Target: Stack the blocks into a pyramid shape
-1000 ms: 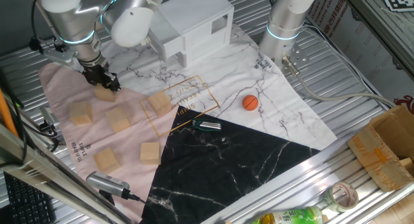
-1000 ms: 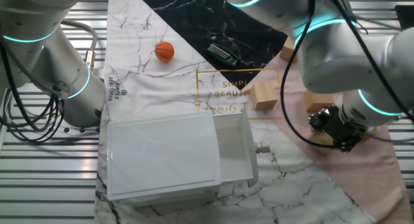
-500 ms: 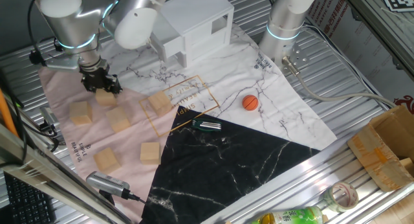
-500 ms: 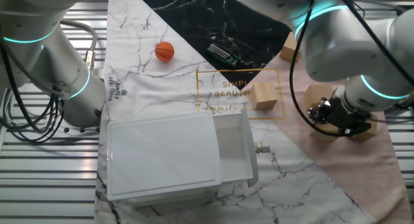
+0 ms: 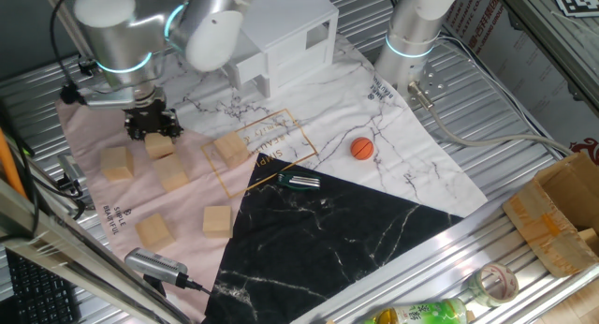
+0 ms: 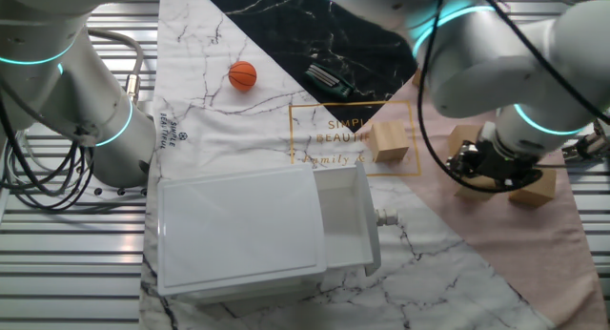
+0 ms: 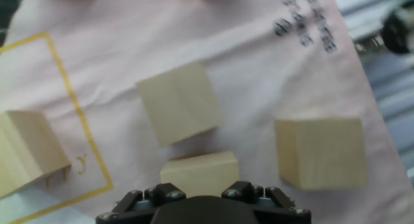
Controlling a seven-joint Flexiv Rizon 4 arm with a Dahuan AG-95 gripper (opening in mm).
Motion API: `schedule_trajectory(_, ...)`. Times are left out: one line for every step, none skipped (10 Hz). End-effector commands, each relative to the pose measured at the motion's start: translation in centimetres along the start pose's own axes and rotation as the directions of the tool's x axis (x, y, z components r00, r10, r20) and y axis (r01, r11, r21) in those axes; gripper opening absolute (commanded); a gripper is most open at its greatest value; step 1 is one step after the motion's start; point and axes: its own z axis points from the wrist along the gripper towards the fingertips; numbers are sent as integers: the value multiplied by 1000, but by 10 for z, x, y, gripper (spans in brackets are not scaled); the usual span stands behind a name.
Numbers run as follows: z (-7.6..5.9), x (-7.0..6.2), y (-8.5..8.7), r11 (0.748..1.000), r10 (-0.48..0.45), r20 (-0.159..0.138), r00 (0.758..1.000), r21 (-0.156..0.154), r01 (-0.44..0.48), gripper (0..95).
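The gripper (image 5: 153, 124) is seen over the pink part of the cloth (image 5: 94, 118), with a wooden block (image 5: 159, 144) directly under its black fingers. In the hand view the top of that block (image 7: 200, 173) is shown just ahead of the gripper body, and the fingertips themselves show at the lower edge, on either side of it, but it cannot be told whether the block is grasped or only straddled. In the other fixed view the gripper (image 6: 481, 165) is largely in view below the wrist, and a block (image 6: 532, 185) is seen just beside it.

Only the first fixed view takes in all six blocks, lying singly on the cloth: one at the gripper, one to its left (image 5: 117, 163), one just below (image 5: 172, 173), one inside the gold printed frame (image 5: 230, 147), and two nearer the camera (image 5: 154, 231) (image 5: 217, 220). In the hand view three neighbours are shown close up: one ahead (image 7: 180, 102), one to the right (image 7: 317, 152), one at the left on the frame line (image 7: 29, 150).

The arm is held with its wrist pointing straight down at the cloth, the forearm reaching beside the white drawer box. The orange ball (image 5: 362, 148) is seen well apart on the marbled white area, with a small dark metallic object (image 5: 299, 182) nearby.
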Motion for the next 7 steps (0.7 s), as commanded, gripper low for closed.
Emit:
schedule_trajectory(9,-10,5,994,-109,14,994,6,109,0)
schedule_trajectory(10,-11,6,994,-113,16,993,6,113,0)
schedule_trajectory(10,-13,6,993,-121,20,992,5,121,0)
schedule_trajectory(11,-13,6,993,-122,19,992,4,122,0)
schedule_trajectory(11,-13,5,993,-121,20,992,2,121,0)
schedule_trajectory(11,-13,5,993,-120,21,993,2,120,0)
schedule_trajectory(11,-13,5,993,-121,22,992,2,121,0)
